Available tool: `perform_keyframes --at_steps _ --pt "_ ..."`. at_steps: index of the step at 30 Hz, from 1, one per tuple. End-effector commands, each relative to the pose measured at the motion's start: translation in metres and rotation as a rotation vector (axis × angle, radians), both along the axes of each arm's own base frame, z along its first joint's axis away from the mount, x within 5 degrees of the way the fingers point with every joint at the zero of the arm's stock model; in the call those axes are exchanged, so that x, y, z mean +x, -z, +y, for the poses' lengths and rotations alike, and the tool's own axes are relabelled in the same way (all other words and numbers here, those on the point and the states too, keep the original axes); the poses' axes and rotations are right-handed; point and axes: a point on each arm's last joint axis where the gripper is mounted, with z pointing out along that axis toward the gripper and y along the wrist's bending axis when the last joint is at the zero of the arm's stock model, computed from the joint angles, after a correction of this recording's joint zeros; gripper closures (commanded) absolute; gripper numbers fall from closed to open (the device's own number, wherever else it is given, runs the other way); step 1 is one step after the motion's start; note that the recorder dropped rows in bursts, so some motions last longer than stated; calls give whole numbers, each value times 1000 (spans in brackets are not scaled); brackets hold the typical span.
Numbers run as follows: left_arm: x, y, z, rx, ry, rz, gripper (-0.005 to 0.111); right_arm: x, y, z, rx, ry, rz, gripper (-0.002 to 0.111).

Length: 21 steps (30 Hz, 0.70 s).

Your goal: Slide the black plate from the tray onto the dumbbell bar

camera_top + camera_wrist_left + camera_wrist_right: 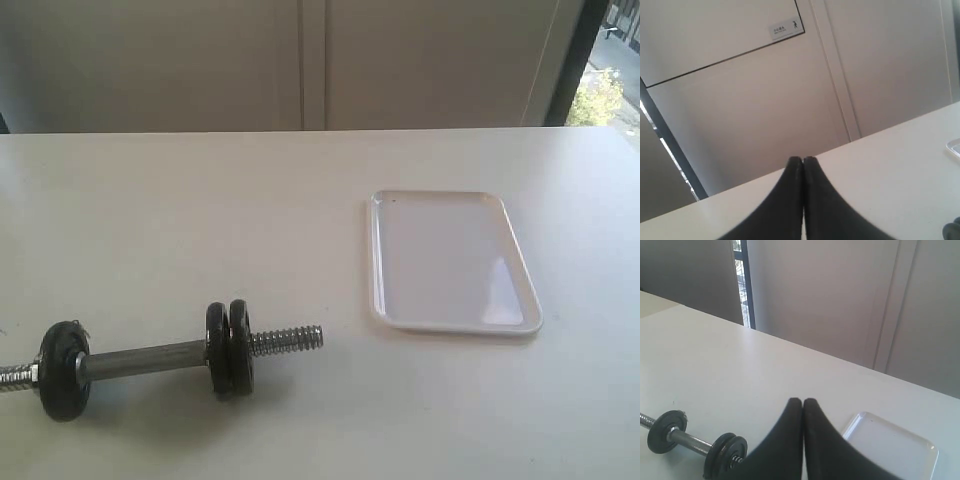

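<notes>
Exterior view: the shallow white rectangular plastic tray [450, 329] lay bare on the white table [200, 220], with no disc in it. Well apart from it lay the short silver-grey steel dumbbell bar [140, 358]. It carried one black iron disc [64, 370] at its far end and a pair pressed face to face near the threaded end that pointed toward the tray. The outer disc of that pair was most likely the small round black plate [241, 347], threaded end showing beyond it. Neither gripper appeared here, so nothing could be placed against the jaws.

Left wrist view: the left gripper [802, 160] had its jaws pressed together on nothing, raised over bare table. Only a corner of the tray showed, well off to one side of the tips. A dark shape at the frame's edge was too cropped to name.

Right wrist view: the right gripper [803, 402] was likewise clamped shut and empty. The bar with its paired discs lay beyond the tips to one side and the empty tray to the other, neither touched.

Judged from this, the plate was already on the bar and the task looked complete, with nothing left but perhaps fitting a collar.
</notes>
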Motion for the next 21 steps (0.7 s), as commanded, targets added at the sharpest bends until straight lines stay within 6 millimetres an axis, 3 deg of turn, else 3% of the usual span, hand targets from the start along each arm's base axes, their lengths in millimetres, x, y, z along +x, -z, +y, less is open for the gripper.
perform_keyframes --at_steps 1,21 --pt "-9 1 0 -21 -5 -30 107 -1 1 -1 -3 8 -3 108" --pt "-8 2 0 -20 -5 -28 107 -1 1 -1 -10 7 -8 108"
